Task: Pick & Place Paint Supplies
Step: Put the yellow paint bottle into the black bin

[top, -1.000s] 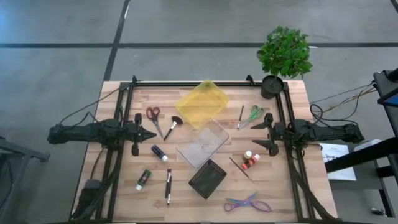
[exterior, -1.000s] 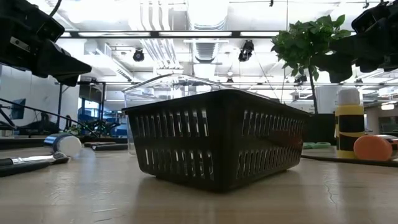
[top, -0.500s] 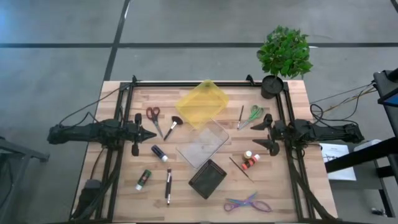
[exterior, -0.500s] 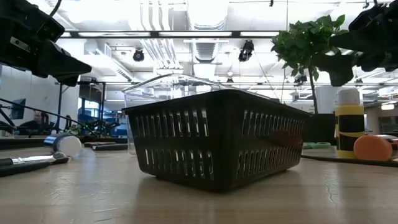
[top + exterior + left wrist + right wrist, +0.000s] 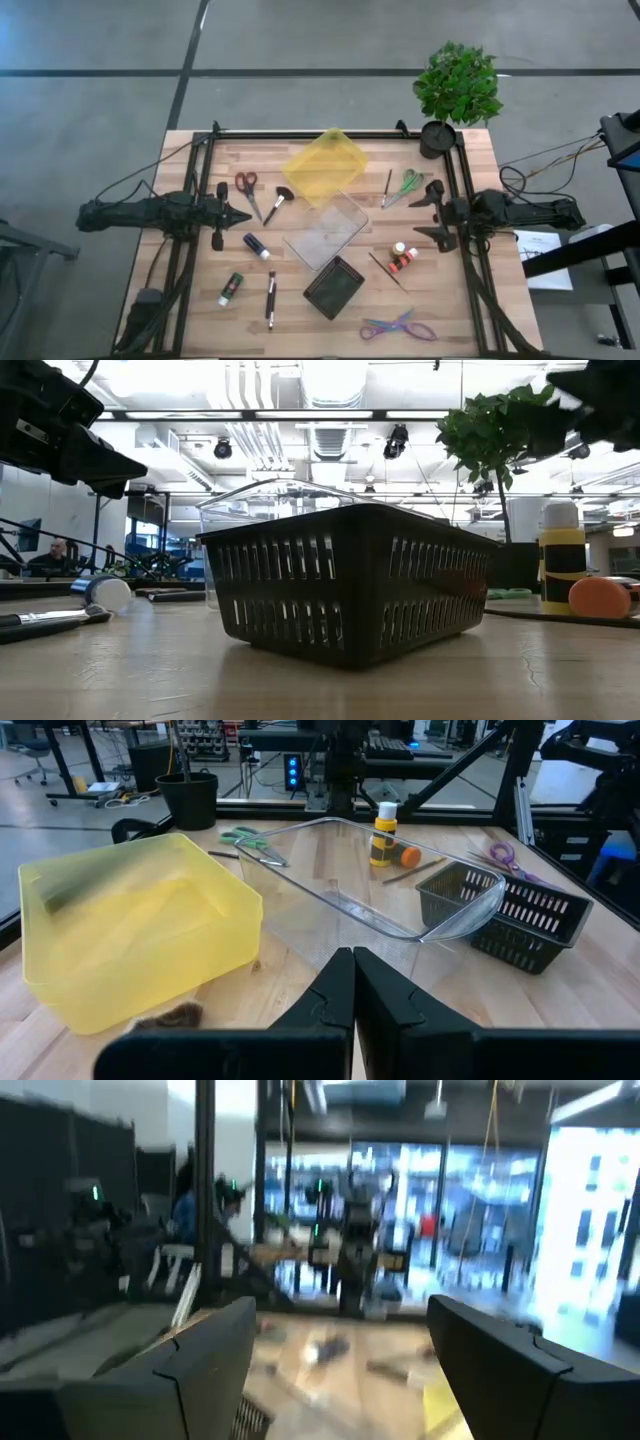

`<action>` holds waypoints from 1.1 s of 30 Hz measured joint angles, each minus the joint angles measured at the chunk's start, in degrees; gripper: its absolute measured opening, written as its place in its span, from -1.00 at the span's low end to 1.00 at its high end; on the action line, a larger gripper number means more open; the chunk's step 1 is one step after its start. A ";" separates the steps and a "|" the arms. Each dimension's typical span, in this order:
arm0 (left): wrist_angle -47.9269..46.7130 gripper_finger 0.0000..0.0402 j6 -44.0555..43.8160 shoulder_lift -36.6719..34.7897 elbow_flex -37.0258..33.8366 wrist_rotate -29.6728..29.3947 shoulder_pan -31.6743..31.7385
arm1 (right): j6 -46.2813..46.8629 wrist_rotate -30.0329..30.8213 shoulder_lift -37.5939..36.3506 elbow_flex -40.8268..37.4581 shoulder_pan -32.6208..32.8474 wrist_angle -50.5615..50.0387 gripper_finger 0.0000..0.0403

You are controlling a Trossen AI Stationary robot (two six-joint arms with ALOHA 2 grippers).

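Observation:
The paint supplies lie spread over the wooden table. A dark blue bottle (image 5: 257, 246), a green bottle (image 5: 231, 289) and a dark brush (image 5: 270, 298) lie at the left. Another brush (image 5: 278, 203) lies beside the red scissors (image 5: 246, 188). At the right are an orange-red bottle (image 5: 404, 260), a yellow one (image 5: 383, 830) and two thin brushes (image 5: 387, 187) (image 5: 387, 271). My left gripper (image 5: 240, 213) (image 5: 353, 990) hovers shut at the left side, holding nothing. My right gripper (image 5: 431, 213) (image 5: 340, 1380) hovers open at the right side, tipped upward.
In the table's middle stand a yellow bin (image 5: 325, 165), a clear bin (image 5: 327, 230) and a black basket (image 5: 334, 287). Green scissors (image 5: 409, 182) and purple scissors (image 5: 400, 328) lie at the right. A potted plant (image 5: 458, 90) stands at the far right corner.
My right gripper has tipped its fingers upward and rolled slightly, rising in the low view. It stays open over the same spot.

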 joint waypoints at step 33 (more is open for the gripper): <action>0.02 -0.98 0.45 0.00 -0.02 -0.41 -0.02 | 13.47 2.97 14.18 0.00 0.26 11.76 0.45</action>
